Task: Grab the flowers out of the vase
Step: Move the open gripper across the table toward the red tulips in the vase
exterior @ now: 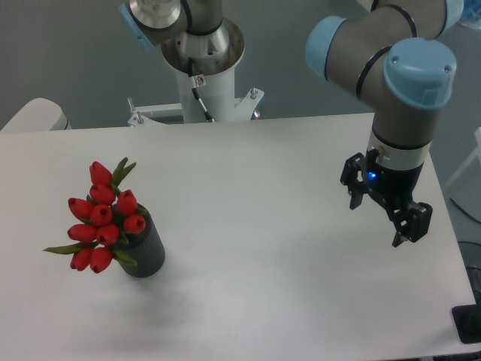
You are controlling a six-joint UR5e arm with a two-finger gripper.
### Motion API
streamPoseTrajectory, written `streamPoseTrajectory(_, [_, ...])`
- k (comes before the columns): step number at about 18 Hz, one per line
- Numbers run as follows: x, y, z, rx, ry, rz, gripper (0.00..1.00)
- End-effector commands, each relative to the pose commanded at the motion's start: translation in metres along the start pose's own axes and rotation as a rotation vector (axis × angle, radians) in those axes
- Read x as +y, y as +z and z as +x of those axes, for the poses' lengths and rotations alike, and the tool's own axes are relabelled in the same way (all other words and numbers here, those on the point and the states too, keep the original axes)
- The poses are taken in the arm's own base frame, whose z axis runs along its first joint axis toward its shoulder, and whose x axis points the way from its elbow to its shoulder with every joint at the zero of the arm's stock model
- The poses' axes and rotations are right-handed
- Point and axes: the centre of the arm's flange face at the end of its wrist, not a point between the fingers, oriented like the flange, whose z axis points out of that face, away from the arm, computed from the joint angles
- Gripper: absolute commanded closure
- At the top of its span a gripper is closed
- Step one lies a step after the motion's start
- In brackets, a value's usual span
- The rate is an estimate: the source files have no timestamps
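Lower left of the frame: the flowers point(101, 222), a tight bunch of red closed tulip buds, smooth and egg-shaped, with narrow green leaves poking out at top and at the left side. Bunch leans toward the left edge and spills wider than its holder. Stems go down into the vase point(146, 252), a small dark grey-black cylinder with a finely ribbed side; its mouth is mostly hidden by the buds. Vase stands upright on the table point(248, 226), a flat, matte white surface with a soft grey shadow just below and to the right of the vase. Upper left edge: a rounded pale object, partly cut off, cannot tell what it is. Top centre: the robot base point(203, 71), a white column with a shiny metal flange and a small tag, bolted to a bracket behind the table's far edge. Right side of the frame: the arm point(409, 83), smooth grey tubes with light blue rounded joint caps, coming down from the top right. At its end the gripper point(383, 207), black and angular, a small blue light glowing on its body; its two fingers stand spread apart with nothing between them. Gripper sits well apart from the flowers, far across the table to their right, at about the same height in the frame.
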Motion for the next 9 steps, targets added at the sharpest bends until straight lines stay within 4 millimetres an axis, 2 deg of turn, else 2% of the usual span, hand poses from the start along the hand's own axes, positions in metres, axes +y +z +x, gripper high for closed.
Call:
streamPoseTrajectory(7, [-0.0047, 0.0032, 0.0014, -0.023, -0.012, 0.018, 0.00])
streamPoseTrajectory(9, [-0.0058, 0.0060, 0.0028, -0.016, -0.023, 0.073, 0.00])
